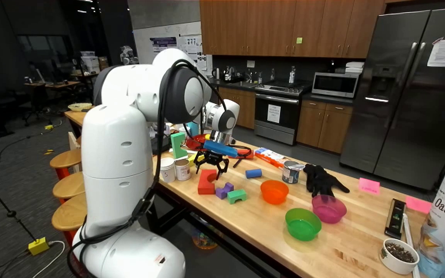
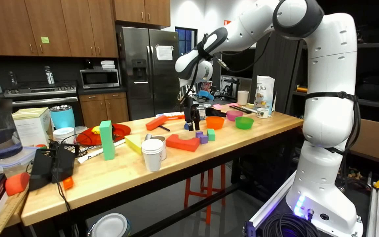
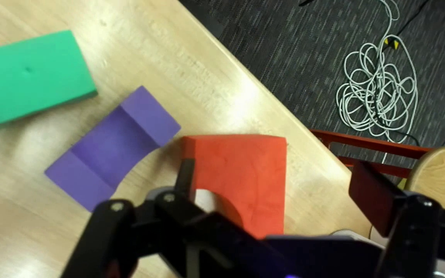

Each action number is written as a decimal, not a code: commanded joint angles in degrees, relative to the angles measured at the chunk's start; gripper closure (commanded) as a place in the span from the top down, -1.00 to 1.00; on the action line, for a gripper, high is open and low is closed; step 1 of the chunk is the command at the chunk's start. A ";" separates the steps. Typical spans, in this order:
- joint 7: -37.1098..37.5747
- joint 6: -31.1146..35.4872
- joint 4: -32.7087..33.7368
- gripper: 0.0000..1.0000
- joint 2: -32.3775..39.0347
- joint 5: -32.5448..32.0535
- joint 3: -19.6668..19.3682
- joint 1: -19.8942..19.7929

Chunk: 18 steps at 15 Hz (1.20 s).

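Observation:
My gripper [image 1: 208, 172] is open and empty above the wooden table [image 1: 245, 227]. It also shows in an exterior view [image 2: 192, 126] and in the wrist view [image 3: 278, 185]. A red block with a curved cutout [image 3: 242, 170] lies below it, with one finger over the cutout side and the other beyond the block toward the table edge. The red block shows in both exterior views [image 1: 206, 188] [image 2: 183, 144]. Beside it are a purple notched block [image 3: 114, 143] and a green arch block [image 3: 29, 77]. The gripper hides part of the red block in the wrist view.
White cups [image 2: 152, 154] stand near the red block, close to the table edge. An orange bowl [image 1: 274, 193], a green bowl [image 1: 303, 226] and a pink bowl [image 1: 328, 211] are nearby. A blue cylinder [image 1: 253, 173], an opened can [image 1: 291, 174] and an upright green block [image 2: 107, 141] stand about.

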 commanded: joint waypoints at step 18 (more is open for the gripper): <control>30.36 -26.61 -6.86 1.00 -8.72 8.70 -2.28 -0.06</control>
